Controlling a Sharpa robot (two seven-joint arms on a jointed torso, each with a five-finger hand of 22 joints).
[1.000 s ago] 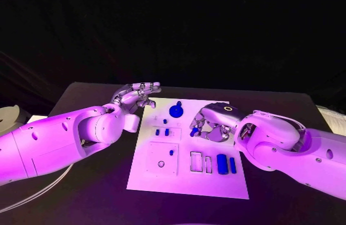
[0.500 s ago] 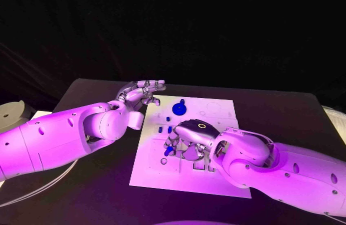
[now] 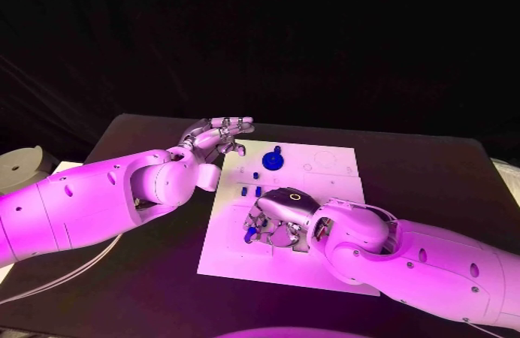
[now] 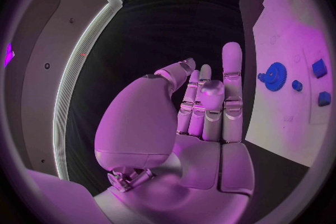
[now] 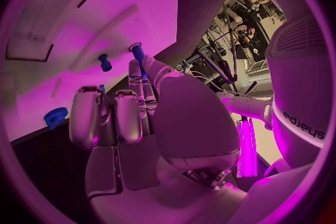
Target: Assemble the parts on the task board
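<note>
since one second ago the right hand point(image 3: 279, 216) has travelled from the right-centre of the task board point(image 3: 325, 267) to its near-left area, carrying a small blue peg point(image 3: 252, 233) with it. the right arm now covers the near-right recesses of the board and the blue blocks that lay beside them. the left hand point(image 3: 217, 137) stays at the board's far-left corner, with only a slight shift.

the task board lies flat in the middle of the black table point(image 3: 433, 165). on its far part sits a blue gear point(image 3: 272, 160). nearer, left of centre, stand two small blue pieces point(image 3: 255, 176), one near the other. the large square recess on the near-left part of the board lies directly under the right hand; its content cannot be told.

the right hand pinches the blue peg between thumb and fingertip, the peg pointing down at the board; the right wrist view shows the peg point(image 5: 137, 54) held at the fingertips over the white surface, with another blue piece point(image 5: 104, 61) and the gear point(image 5: 55, 117) beyond. whether the peg touches the board cannot be told.

the left hand point(image 4: 203, 106) holds nothing; its fingers are extended and loosely apart, above the table just beside the board's edge.
</note>
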